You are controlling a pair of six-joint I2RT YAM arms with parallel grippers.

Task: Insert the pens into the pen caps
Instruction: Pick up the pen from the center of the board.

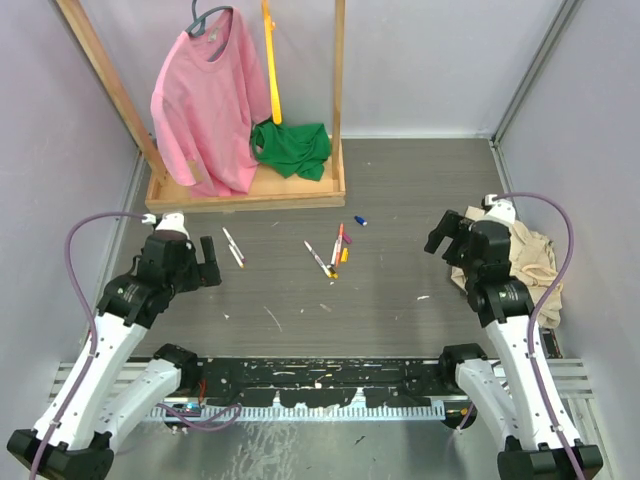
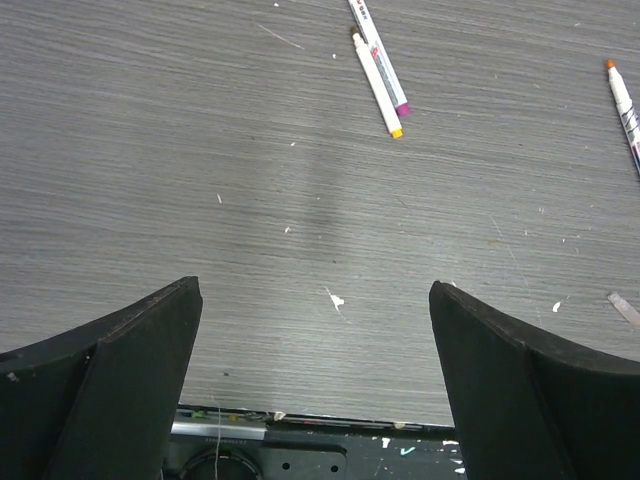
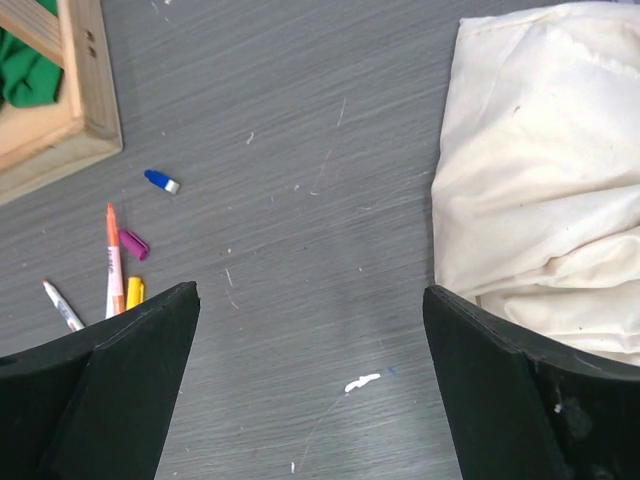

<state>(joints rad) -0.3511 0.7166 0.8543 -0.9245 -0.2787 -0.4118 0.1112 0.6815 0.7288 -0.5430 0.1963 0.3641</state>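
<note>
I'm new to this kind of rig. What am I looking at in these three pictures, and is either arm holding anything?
The overhead picture shows two robot arms bolted at the near edge of a grey table. The other two pictures come from cameras on the wrists; the black wedges at their bottom corners are each gripper's own fingers.

The left gripper and right gripper are both open and hold nothing.

On the table lie thin white pens: two near the left arm, which the left wrist view shows close up, and a few in the middle. Small caps lie nearby: blue, magenta, yellow.

At the back stands a wooden rack with a pink shirt on a hanger and a green cloth. A cream cloth lies by the right arm.
</note>
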